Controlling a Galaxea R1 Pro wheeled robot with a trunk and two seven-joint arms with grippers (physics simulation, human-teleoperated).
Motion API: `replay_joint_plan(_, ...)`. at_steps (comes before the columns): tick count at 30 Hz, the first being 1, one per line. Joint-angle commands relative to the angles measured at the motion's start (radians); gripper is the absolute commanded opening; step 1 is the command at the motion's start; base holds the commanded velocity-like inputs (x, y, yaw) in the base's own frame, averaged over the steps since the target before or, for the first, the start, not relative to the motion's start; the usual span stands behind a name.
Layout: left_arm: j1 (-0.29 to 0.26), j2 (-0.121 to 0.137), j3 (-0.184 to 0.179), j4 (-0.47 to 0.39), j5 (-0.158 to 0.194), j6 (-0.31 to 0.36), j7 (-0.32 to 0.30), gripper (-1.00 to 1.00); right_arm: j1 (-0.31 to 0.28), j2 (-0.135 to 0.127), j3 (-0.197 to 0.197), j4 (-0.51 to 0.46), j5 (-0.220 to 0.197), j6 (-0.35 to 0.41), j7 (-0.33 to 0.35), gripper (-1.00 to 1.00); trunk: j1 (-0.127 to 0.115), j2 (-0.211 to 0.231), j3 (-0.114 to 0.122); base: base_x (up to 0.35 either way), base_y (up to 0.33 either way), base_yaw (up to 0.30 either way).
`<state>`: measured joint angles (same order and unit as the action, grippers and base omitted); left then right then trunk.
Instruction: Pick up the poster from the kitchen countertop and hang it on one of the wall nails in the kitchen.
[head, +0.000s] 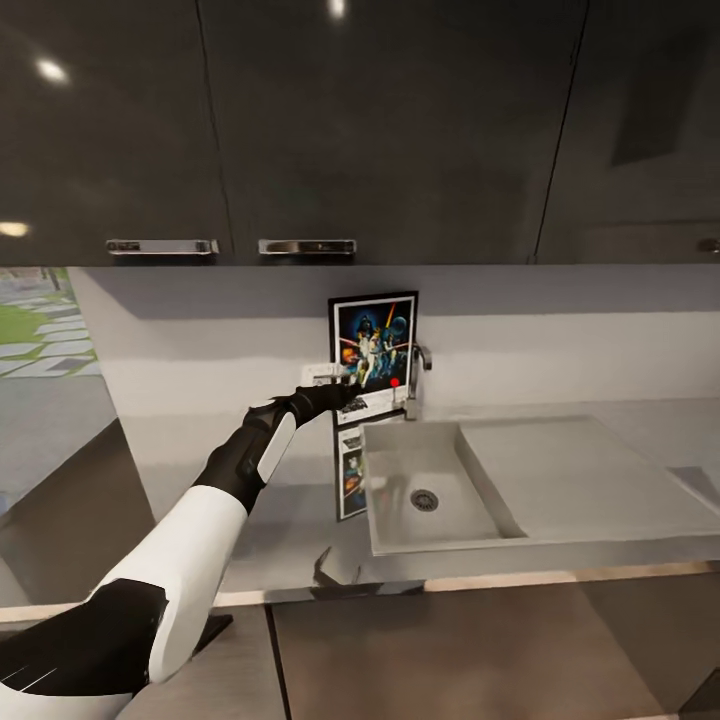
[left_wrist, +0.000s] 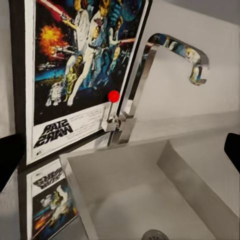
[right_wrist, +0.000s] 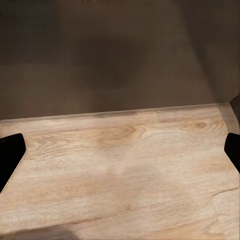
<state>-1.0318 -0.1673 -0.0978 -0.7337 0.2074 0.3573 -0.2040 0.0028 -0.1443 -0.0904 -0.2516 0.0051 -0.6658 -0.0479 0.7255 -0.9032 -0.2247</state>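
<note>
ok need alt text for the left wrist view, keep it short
A black-framed Star Wars poster stands upright against the pale wall beside a chrome tap with a red-tipped lever, above a grey rectangular sink. The open left gripper's dark fingertips frame the scene.

Even, soft rendered light, small ceiling-light glints on the glossy dark upper cabinets (head: 360, 120), band of shadow on the wall beneath them, mirror reflection of the poster (head: 374, 355) in the shiny countertop (head: 250, 520), wrist views slightly soft, floor (right_wrist: 120, 170) brightly lit under murky cabinet fronts
</note>
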Motion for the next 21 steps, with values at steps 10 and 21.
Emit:
replay_joint_plan(10,-0.001,0.0,0.0,-0.001,0.008,0.006,-0.001,1.0,0.0,0.0,-0.003,-0.001,0.001,-0.001,-0.001,1.0,0.0,-0.001,-0.001,0.048,0.043,-0.001)
replay_joint_plan(21,-0.04,-0.005,-0.015,0.059,0.02,0.018,-0.039,1.0,0.0,0.001,-0.002,-0.001,0.001,-0.001,-0.001,1.0,0.0,-0.001,-0.001,0.002,0.002,0.0)
